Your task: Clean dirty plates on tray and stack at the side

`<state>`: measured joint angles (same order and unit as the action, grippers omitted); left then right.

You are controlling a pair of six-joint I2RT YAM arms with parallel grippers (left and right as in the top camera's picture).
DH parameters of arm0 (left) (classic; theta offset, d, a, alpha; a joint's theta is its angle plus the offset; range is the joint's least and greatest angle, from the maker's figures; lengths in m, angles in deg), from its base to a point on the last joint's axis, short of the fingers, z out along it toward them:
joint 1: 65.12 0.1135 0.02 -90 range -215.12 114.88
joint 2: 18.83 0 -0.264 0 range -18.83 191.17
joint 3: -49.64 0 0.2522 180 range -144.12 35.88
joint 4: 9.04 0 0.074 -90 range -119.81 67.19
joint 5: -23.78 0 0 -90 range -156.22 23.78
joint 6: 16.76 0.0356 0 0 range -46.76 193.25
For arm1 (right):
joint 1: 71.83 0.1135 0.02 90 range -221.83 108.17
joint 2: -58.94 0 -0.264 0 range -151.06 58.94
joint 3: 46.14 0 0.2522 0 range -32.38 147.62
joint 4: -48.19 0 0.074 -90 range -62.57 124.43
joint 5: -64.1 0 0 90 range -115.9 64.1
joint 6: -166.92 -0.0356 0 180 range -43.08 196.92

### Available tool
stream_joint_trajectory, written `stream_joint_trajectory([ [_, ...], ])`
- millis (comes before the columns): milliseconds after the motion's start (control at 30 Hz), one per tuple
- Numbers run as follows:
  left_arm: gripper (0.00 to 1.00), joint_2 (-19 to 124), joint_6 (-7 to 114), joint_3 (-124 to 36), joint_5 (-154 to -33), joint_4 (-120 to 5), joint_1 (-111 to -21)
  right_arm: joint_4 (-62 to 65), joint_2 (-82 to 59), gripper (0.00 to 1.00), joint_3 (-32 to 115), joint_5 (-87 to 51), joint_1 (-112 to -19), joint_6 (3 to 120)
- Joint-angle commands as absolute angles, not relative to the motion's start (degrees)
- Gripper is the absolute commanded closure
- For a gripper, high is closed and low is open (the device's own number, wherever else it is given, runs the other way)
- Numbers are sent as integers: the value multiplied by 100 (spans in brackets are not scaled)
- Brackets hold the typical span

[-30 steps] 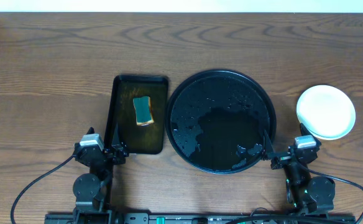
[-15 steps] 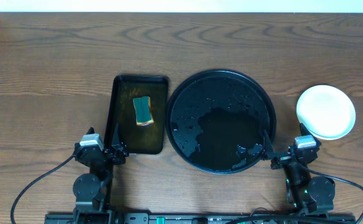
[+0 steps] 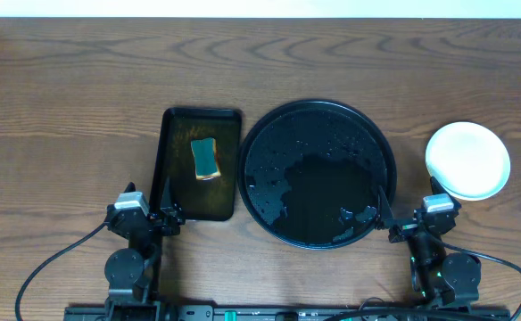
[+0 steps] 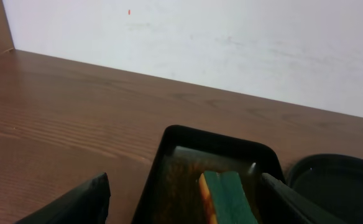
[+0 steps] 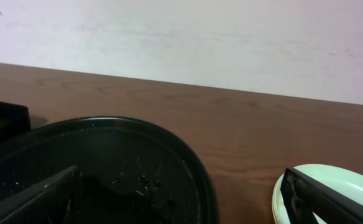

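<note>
The large round black tray [image 3: 318, 116] sits mid-table, wet with droplets and a pool of water, with no plate on it; its rim also shows in the right wrist view [image 5: 194, 168]. The plates [image 3: 467, 160] lie in a stack on the table to the right of the tray, the top one whitish and clean-looking. In the right wrist view the stack's edge [image 5: 340, 186] looks pale mint. My left gripper [image 3: 146, 216] [image 4: 184, 183] is open and empty near the front edge, facing the rectangular tray. My right gripper [image 3: 410, 218] [image 5: 181, 180] is open and empty, between the round tray and the stack.
A smaller rectangular black tray [image 3: 229, 192] with brownish water lies left of the round tray and holds a green and yellow sponge [image 3: 206, 159] [image 4: 228, 196]. A white wall runs behind the wooden table [image 3: 64, 116].
</note>
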<state>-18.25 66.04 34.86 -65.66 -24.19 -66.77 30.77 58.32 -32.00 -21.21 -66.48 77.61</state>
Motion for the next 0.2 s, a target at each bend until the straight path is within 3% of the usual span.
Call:
stream_joint_trajectory([
  [0, 25, -1856, 6700, 3565, -6468, -2686, -6653, 3055, 5865, 1, -3206, -2095, -6607, 7826],
  [167, 25, -1856, 6700, 3565, -6468, -2688, -6653, 3055, 5865, 1, -3206, -2095, -6607, 7828],
])
